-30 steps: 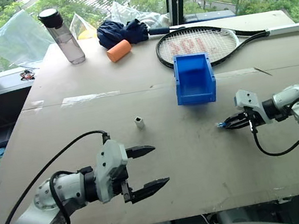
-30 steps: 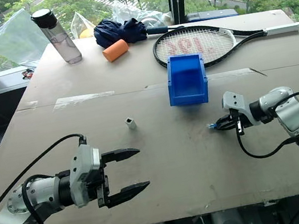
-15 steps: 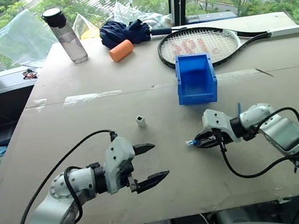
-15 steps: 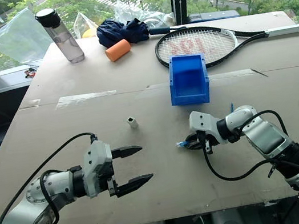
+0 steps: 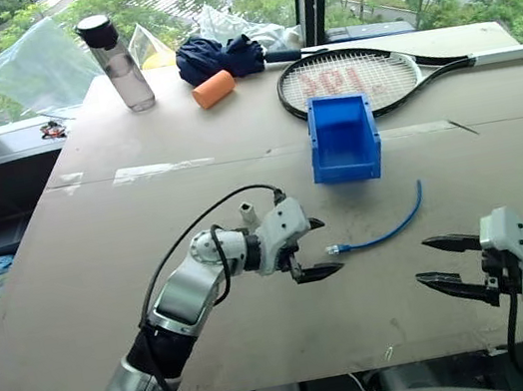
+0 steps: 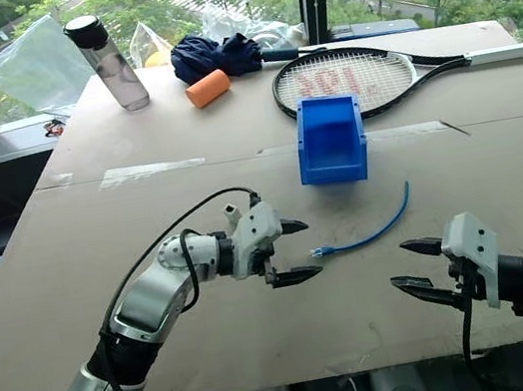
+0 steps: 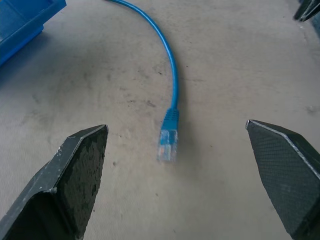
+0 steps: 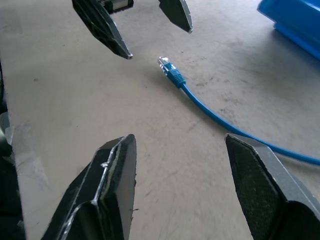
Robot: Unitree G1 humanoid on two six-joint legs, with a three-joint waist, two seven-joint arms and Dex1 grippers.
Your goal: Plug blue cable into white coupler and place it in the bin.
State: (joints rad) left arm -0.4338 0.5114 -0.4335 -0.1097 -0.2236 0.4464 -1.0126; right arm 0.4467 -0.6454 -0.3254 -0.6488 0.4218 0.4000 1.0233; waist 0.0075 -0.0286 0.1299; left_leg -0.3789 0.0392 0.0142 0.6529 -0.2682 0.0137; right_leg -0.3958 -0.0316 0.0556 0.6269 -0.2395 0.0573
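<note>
Head stereo pair high over table (image 5: 105, 284); wrist views close, facing.

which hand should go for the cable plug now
Probably the left. The left hand is open right beside the clear plug end of the blue cable, which lies loose on the table. The right hand is open too, but sits farther from the plug, near the table's front edge.

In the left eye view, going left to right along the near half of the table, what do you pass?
Left gripper, open → clear plug end of the blue cable → the cable's far end → right gripper, open.
</note>
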